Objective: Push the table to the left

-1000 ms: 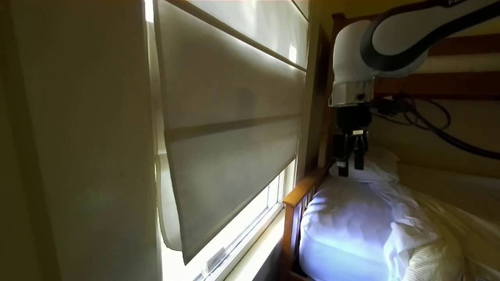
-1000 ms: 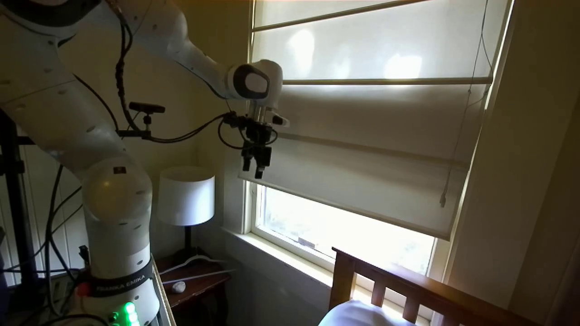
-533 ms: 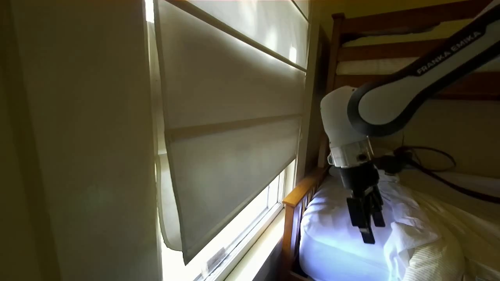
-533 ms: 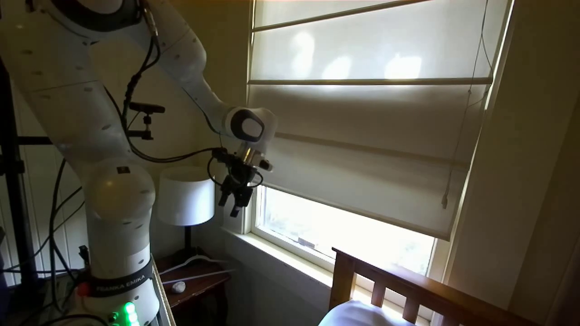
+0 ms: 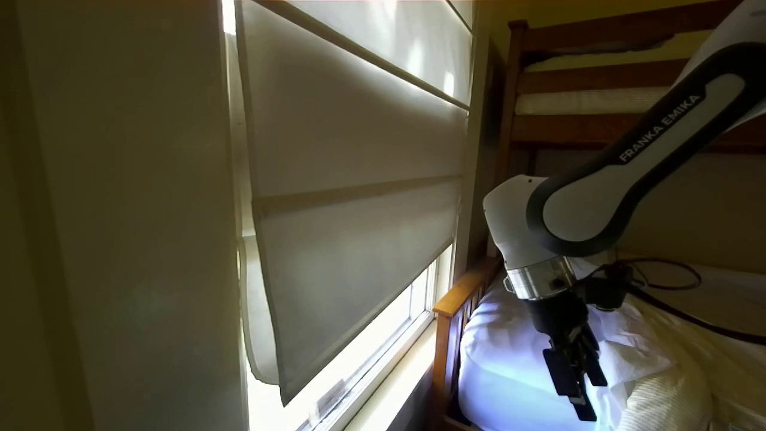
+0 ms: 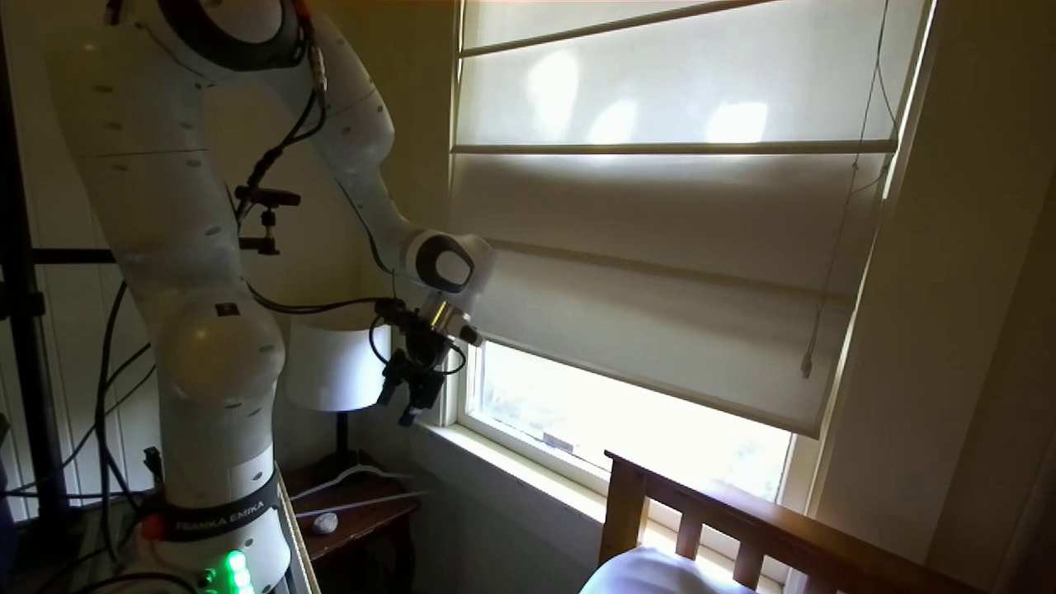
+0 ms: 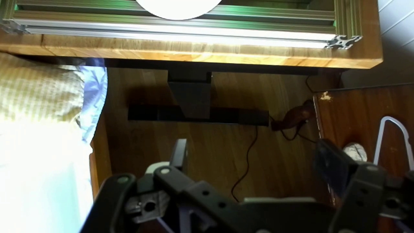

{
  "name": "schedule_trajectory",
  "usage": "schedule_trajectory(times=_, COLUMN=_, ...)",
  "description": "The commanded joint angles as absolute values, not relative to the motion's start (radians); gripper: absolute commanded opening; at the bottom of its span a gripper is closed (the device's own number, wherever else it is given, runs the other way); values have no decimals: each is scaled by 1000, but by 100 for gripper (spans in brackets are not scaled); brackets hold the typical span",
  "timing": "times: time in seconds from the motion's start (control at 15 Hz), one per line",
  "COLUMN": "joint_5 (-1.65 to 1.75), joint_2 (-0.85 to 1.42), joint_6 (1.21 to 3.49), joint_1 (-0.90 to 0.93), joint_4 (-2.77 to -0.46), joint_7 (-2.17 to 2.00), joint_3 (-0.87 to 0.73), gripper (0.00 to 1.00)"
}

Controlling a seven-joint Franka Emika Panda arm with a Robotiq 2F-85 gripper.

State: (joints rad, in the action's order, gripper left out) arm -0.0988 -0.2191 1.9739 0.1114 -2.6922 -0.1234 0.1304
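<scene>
The table is a small red-brown wooden side table (image 6: 351, 488) low beside the robot base in an exterior view. Its top and a curved leg also show at the right of the wrist view (image 7: 349, 116). My gripper (image 6: 398, 408) hangs tilted in the air, above table height as seen there. In the wrist view the gripper (image 7: 254, 145) has its jaws wide apart with only floor between them. Its right finger overlaps the table's edge in the picture; contact cannot be told. In an exterior view the gripper (image 5: 592, 398) appears in front of the bed, and the table is out of view.
A white-shaded lamp (image 6: 338, 371), a hanger (image 6: 359, 469) and a pale lump (image 6: 325, 523) are on the table. The bed (image 7: 38, 97) lies left in the wrist view. The robot's wooden stand (image 7: 194, 53) spans the top. A window blind (image 6: 660, 330) hangs behind the arm.
My gripper has come down and tilted, moving down and left in an exterior view and down and right in the remaining exterior view. The side table and lamp have not moved.
</scene>
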Motion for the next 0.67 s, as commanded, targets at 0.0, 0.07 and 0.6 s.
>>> schedule_trajectory(times=0.0, joint_5=-102, joint_2=-172, joint_6=1996, joint_1=117, joint_4=-2679, joint_7=-118, joint_3=131, gripper=100)
schedule_trajectory(times=0.07, joint_5=-108, joint_2=-118, joint_6=2029, joint_1=119, joint_4=-2674, joint_7=-113, joint_3=134, gripper=100)
schedule_trajectory(times=0.6, joint_5=-224, joint_2=336, joint_6=2317, joint_1=129, joint_4=-2620, joint_7=-64, joint_3=149, gripper=100)
